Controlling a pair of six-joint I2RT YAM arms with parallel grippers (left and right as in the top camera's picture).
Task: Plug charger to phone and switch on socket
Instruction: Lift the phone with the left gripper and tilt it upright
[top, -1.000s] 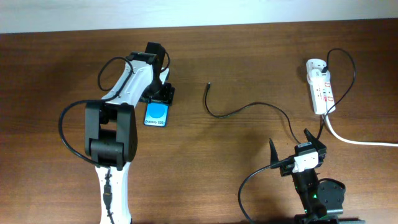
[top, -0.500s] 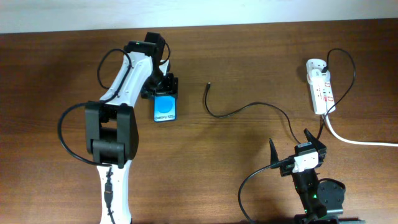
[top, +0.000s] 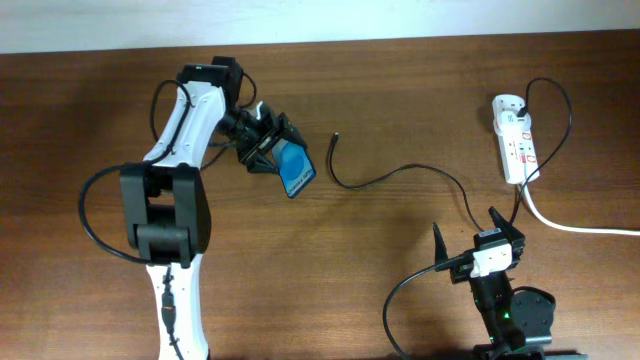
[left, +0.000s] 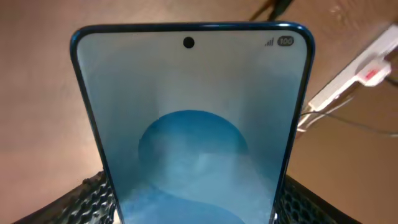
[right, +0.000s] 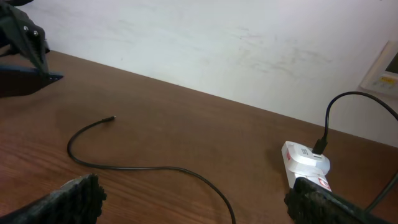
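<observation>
My left gripper (top: 268, 148) is shut on the phone (top: 295, 168), a blue-framed smartphone with a bright blue screen, and holds it tilted above the table. In the left wrist view the phone (left: 189, 124) fills the frame between the fingers. The charger, a thin black cable (top: 385, 177), curves across the table middle; its plug tip (top: 335, 135) lies just right of the phone. It also shows in the right wrist view (right: 124, 165). The white socket strip (top: 513, 140) lies at the far right, also in the right wrist view (right: 308, 163). My right gripper (top: 470, 235) is open and empty near the front edge.
A thick white lead (top: 575, 226) runs from the socket off the right edge. A white wall (right: 217, 43) stands behind the table's far edge. The left arm (top: 180, 150) reaches over the left part of the table.
My left gripper has lifted the phone off the table, carried it right toward the cable tip and tilted it. The right arm has not moved.
</observation>
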